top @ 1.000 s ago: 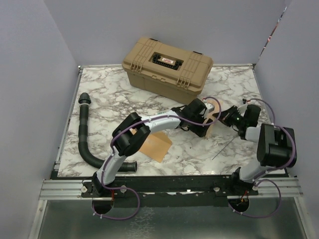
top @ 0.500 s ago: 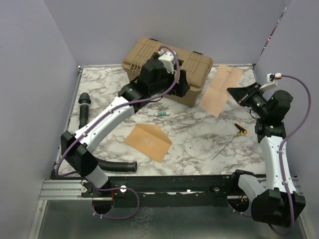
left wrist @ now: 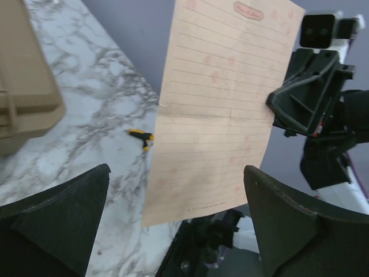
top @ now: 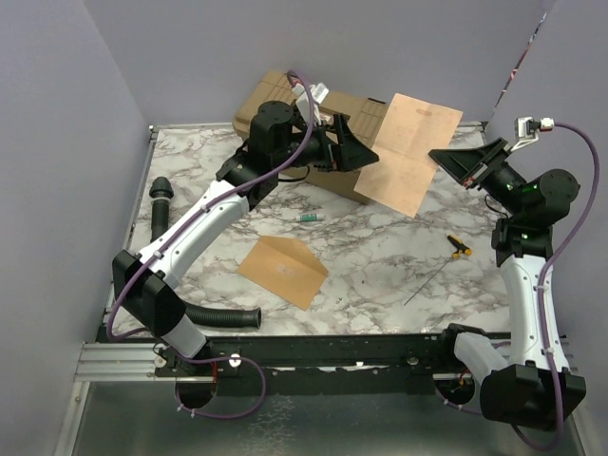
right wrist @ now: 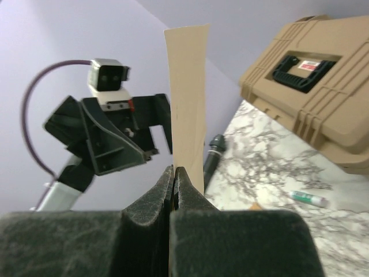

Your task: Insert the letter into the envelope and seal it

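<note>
The letter (top: 410,152), a pale pinkish-tan lined sheet, hangs unfolded in the air over the back right of the table. My right gripper (top: 454,163) is shut on the sheet's right edge; in the right wrist view the letter (right wrist: 187,98) stands edge-on out of the closed fingers (right wrist: 174,170). My left gripper (top: 350,142) is raised above the tan case, open and facing the sheet's left edge without touching it. In the left wrist view the letter (left wrist: 222,109) fills the space ahead of the spread gripper (left wrist: 176,173). The kraft-brown envelope (top: 282,271) lies flat on the marble, front centre-left.
A tan hard case (top: 255,104) stands at the back, partly hidden by the left arm. A black ribbed hose (top: 166,275) curves along the left side. A small white-and-green tube (top: 309,218) lies mid-table. A yellow-and-black tool (top: 460,249) and a thin rod (top: 427,283) lie on the right.
Both arms have risen from low over the table. The right gripper has carried the letter up and back, and it now hangs unfolded. The left gripper has opened and moved over the case.
</note>
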`<state>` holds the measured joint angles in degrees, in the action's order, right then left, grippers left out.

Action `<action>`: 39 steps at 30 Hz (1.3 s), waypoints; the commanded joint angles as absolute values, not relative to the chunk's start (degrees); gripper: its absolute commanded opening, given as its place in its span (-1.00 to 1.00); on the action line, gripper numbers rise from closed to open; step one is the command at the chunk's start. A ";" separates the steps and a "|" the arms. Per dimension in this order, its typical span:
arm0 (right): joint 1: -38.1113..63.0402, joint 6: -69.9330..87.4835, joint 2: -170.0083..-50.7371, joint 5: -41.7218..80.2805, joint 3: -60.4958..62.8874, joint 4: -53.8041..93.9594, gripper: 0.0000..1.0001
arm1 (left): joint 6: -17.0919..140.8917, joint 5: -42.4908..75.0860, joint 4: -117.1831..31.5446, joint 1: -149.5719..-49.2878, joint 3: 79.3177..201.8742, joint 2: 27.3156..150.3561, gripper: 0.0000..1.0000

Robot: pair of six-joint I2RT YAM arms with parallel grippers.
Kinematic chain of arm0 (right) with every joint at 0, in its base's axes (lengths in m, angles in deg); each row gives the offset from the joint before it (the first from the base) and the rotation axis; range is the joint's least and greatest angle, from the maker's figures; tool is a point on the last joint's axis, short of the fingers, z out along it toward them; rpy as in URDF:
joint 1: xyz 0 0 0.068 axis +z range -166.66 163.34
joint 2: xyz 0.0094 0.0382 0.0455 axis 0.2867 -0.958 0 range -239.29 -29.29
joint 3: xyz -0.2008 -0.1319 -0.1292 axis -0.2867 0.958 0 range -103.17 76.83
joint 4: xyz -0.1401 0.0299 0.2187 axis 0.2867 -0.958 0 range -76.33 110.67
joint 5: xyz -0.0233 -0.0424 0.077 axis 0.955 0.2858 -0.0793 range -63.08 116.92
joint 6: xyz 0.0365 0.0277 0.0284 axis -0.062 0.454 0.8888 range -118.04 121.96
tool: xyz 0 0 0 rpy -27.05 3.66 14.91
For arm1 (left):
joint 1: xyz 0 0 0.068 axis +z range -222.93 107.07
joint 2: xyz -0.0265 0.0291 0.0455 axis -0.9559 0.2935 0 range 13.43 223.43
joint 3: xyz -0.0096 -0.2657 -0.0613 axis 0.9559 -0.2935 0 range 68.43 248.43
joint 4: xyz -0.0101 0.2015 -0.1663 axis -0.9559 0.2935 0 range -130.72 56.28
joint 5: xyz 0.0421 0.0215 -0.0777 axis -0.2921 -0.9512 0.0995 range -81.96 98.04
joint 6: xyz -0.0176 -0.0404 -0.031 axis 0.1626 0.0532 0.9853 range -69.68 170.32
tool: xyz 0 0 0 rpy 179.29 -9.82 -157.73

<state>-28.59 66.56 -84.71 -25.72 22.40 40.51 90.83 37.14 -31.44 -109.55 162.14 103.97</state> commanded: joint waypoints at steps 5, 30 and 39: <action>-27.38 78.33 -84.12 -27.56 25.47 51.80 -0.99 | 105.52 46.00 -51.08 -111.89 149.12 102.20 0.96; -25.36 66.06 -86.05 -31.99 21.69 50.74 -0.99 | 117.36 50.21 -67.24 -109.65 146.19 103.64 -1.00; -25.29 65.74 -88.03 -36.58 19.61 59.49 0.23 | 117.91 51.07 -67.68 -108.82 146.72 103.52 -1.00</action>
<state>-25.61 66.23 -87.16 -32.08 21.59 53.32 117.41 49.27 -65.93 -109.25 144.92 103.51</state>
